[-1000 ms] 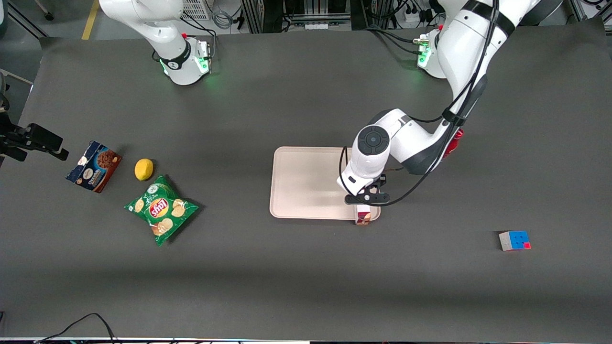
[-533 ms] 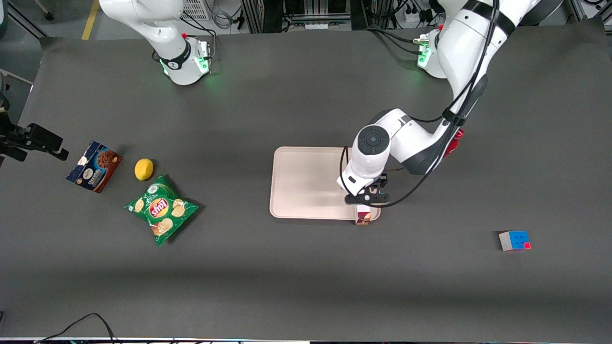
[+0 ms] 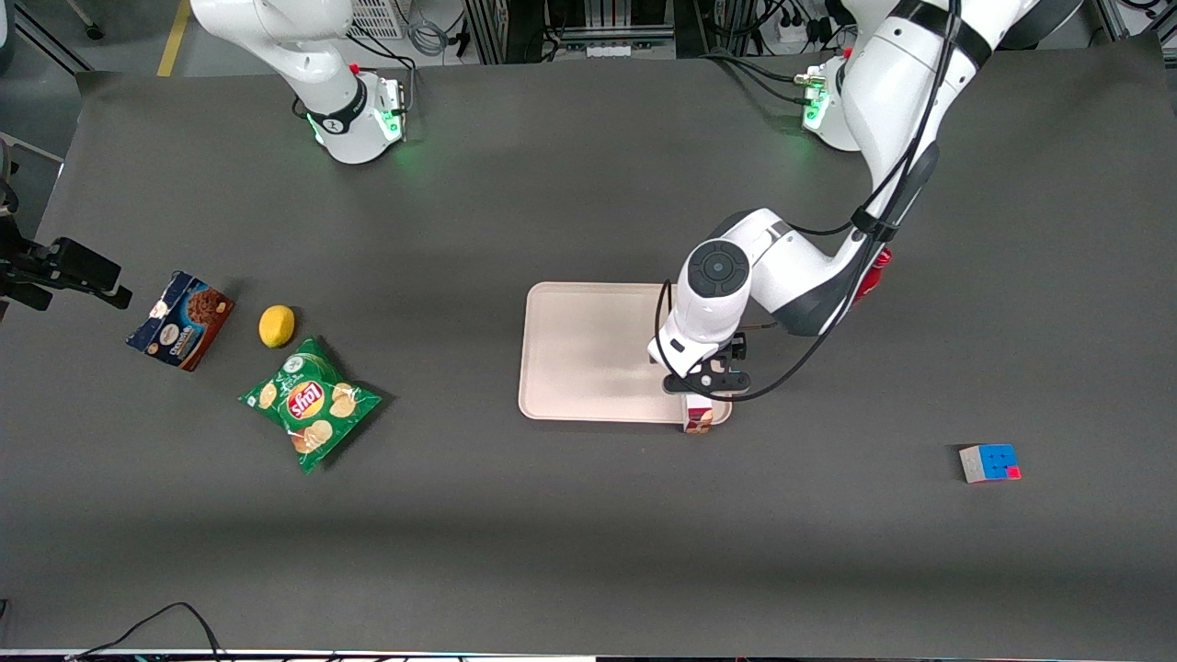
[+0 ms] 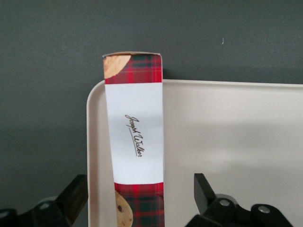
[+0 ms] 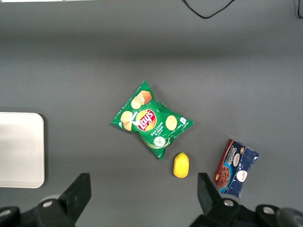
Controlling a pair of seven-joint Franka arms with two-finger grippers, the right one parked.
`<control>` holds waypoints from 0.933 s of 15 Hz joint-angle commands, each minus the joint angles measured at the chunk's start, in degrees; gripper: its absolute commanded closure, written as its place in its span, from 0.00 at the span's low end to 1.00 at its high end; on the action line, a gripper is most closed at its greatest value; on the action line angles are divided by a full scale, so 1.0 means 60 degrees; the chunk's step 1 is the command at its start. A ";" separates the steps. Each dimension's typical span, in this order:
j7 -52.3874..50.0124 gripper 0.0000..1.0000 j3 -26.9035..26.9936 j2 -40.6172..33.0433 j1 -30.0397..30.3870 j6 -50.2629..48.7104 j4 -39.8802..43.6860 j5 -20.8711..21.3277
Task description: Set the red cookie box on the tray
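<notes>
The hand (image 3: 706,381) has lifted slightly off the red cookie box (image 3: 699,416).

Toward the parked arm's end of the tabletop, a blue-brown cookie box (image 3: 180,320) is lying beside a lemon (image 3: 276,325), with a green chip bag (image 3: 311,403) sitting nearer the front camera. A colour cube (image 3: 989,462) is resting toward the working arm's end.
</notes>
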 commanded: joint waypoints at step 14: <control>0.5509 0.00 0.0872 -0.3873 0.1472 -0.3360 0.0858 -0.1640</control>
